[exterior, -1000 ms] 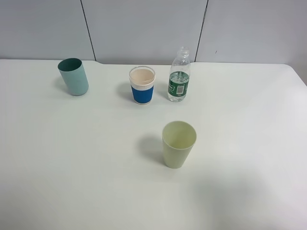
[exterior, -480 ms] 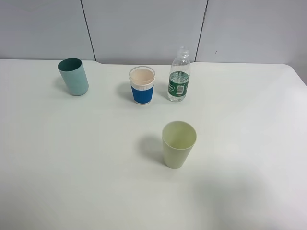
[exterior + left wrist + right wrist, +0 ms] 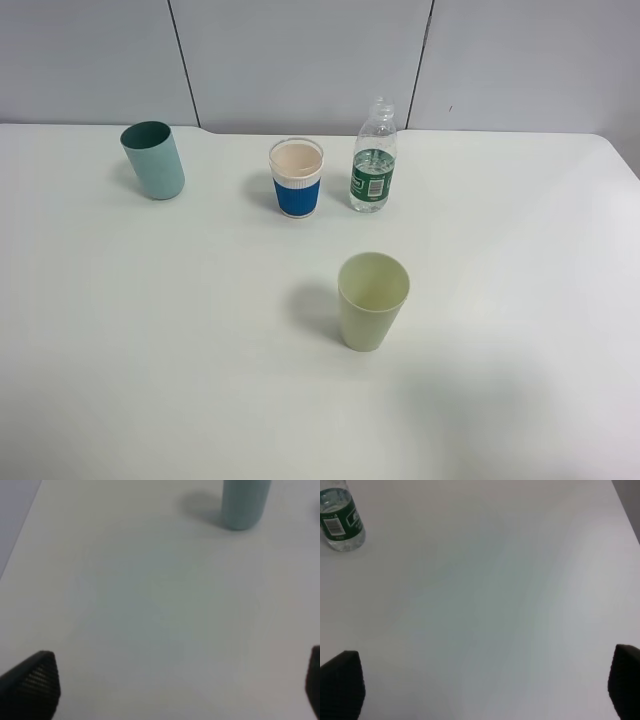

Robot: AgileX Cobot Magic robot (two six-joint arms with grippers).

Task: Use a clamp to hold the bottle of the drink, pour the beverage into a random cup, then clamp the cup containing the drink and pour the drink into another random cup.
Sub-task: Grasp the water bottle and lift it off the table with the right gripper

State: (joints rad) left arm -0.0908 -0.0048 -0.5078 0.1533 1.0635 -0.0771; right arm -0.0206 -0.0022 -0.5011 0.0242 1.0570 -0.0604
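I am holding my left fingers (image 3: 30, 687) and right fingers (image 3: 340, 687) spread wide (nothing between them) above the worktop (image 3: 150, 350), since the bottle (image 3: 373, 165) is standing upright waiting for a grip, the blue-sleeved cup (image 3: 297, 180) just beside it, the yellow-green cup (image 3: 372, 300) in front of it.

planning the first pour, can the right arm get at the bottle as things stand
Probably yes. The right gripper is open and empty, with only bare table between it and the bottle. The blue cup stands close beside the bottle, so the side away from that cup looks freer.
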